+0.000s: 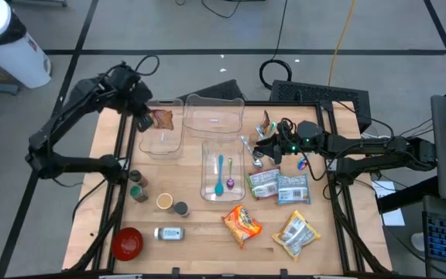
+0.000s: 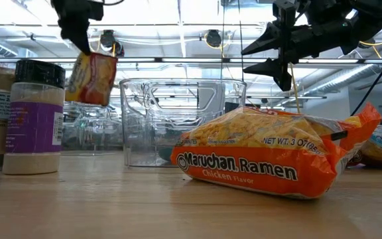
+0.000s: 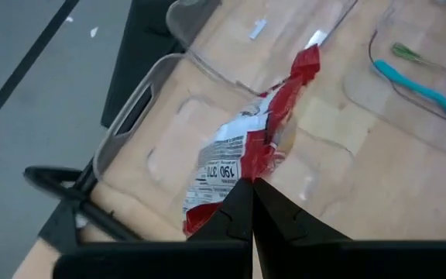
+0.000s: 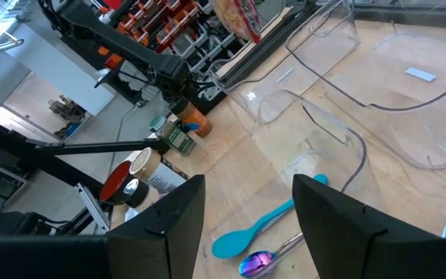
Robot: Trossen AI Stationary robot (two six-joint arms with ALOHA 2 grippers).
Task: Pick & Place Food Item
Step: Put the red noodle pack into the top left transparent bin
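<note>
The left gripper (image 3: 250, 203) has its fingers pinched together on the upper edge of a red and white snack packet (image 3: 250, 151), which hangs in the air over a clear bin (image 1: 161, 129) at the table's far left corner. Straight beyond the fingertips the packet runs lengthwise away from them, its long axis at a slant to the fingers, its free end a crumpled red corner. One face is white with dark print, the other red; in the low view it shows yellow and red, tilted, clear of the bin's rim. Under the packet the bin's floor is bare, and its handled wall lies just to one side of the fingers, near the table edge (image 1: 101, 124). Past that bin, a second clear bin (image 1: 214, 116) stands beside it, also bare.

Across the table, the right gripper (image 1: 260, 147) hovers with fingers apart and nothing between them, beside a long clear tray (image 4: 331, 155) holding a teal spoon (image 4: 258, 229).
</note>
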